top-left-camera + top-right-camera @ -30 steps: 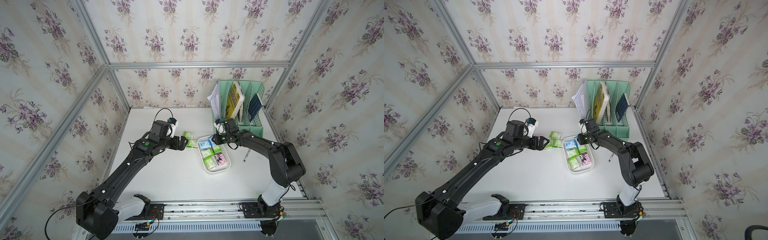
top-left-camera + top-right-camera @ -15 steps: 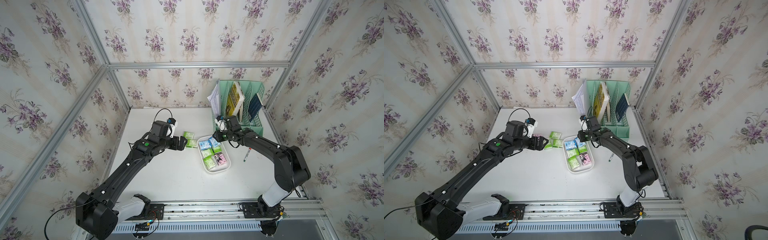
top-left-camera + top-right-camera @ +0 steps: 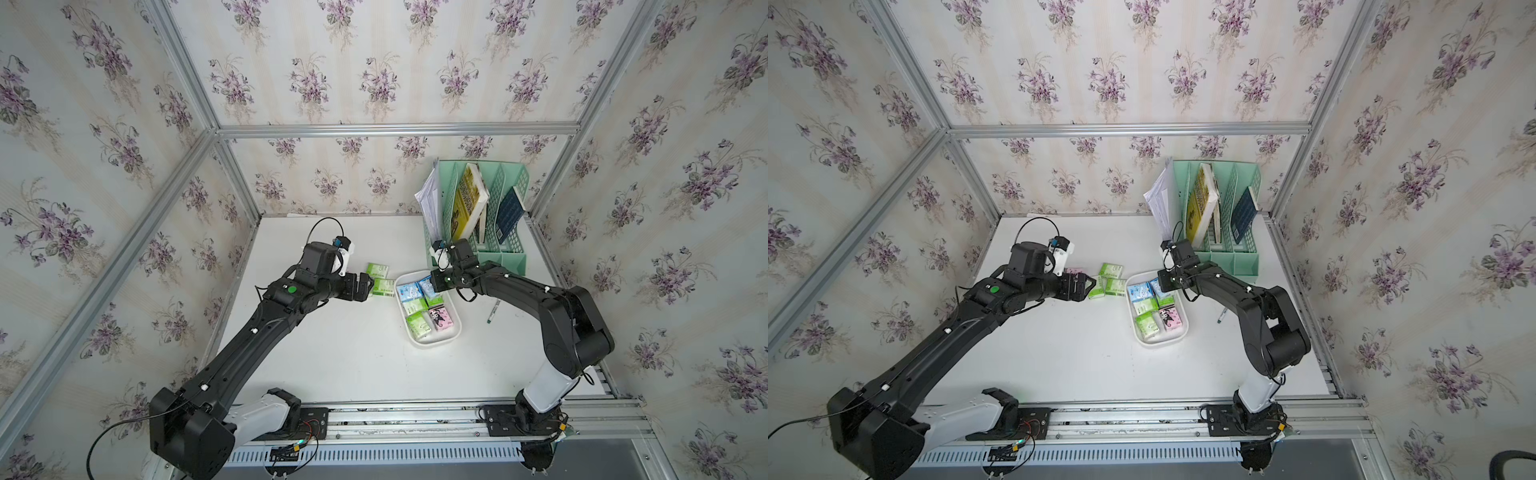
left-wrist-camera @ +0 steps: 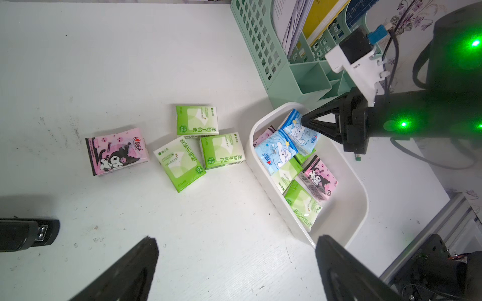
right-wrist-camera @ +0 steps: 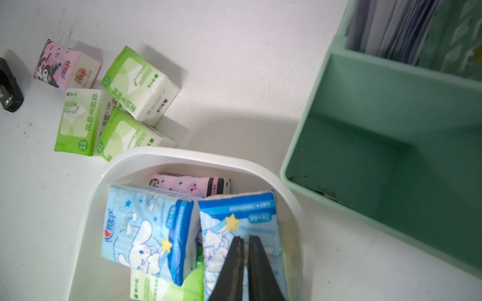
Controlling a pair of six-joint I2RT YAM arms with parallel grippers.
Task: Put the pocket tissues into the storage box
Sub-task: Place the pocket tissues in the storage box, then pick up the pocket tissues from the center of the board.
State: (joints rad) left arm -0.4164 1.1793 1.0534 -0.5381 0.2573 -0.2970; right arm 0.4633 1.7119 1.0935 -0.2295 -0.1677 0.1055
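The packs were thick, soft rectangles in glossy film. Three green packs [image 4: 222,150] and a pink pack [image 4: 117,151] lay on the scuffed white counter [image 4: 130,65] beside the smooth, round-cornered white plastic box [image 4: 341,221]. The box held two blue packs [image 4: 276,152] among others. The green ones read 柔韧手帕纸, the pink "Kuromi". The left gripper [image 4: 237,238] hung spread above the counter. The right gripper [image 5: 245,238] was pressed together, its tips at a blue pack.
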